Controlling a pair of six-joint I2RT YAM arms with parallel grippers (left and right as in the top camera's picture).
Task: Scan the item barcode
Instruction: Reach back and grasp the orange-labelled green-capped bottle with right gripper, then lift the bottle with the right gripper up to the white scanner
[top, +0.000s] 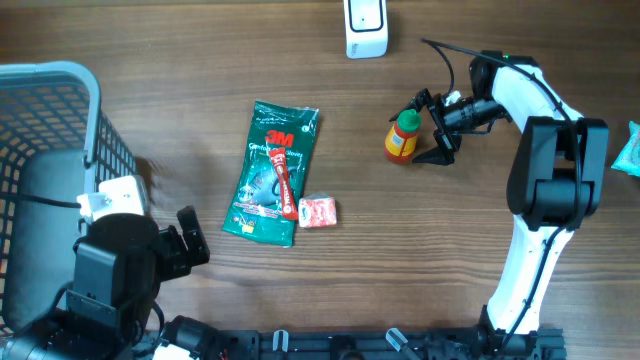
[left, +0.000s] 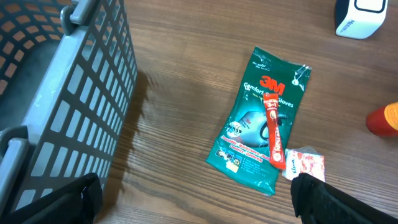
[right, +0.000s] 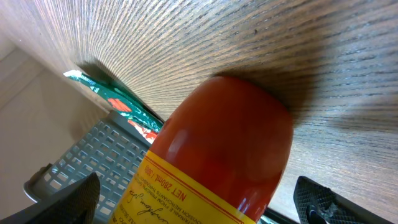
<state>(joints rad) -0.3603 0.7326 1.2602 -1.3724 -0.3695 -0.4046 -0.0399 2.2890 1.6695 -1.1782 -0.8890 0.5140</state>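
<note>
A red sauce bottle (top: 402, 137) with a yellow label and green cap rests on the wooden table, right of centre. My right gripper (top: 430, 130) is open, with a finger on each side of the bottle and gaps on both sides. The right wrist view is filled by the bottle (right: 217, 155), set between the spread fingers of the right gripper (right: 199, 208). No barcode shows on it. A white scanner (top: 366, 26) stands at the table's far edge. Near the front left, my left gripper (top: 193, 238) is open and holds nothing; the left gripper (left: 198, 199) hovers over bare wood.
A green 3M glove packet (top: 272, 172) lies mid-table with a small red-and-white packet (top: 318, 211) at its lower right corner. A grey mesh basket (top: 95, 110) takes up the left side, close to my left arm. Something teal (top: 630, 148) shows at the right edge.
</note>
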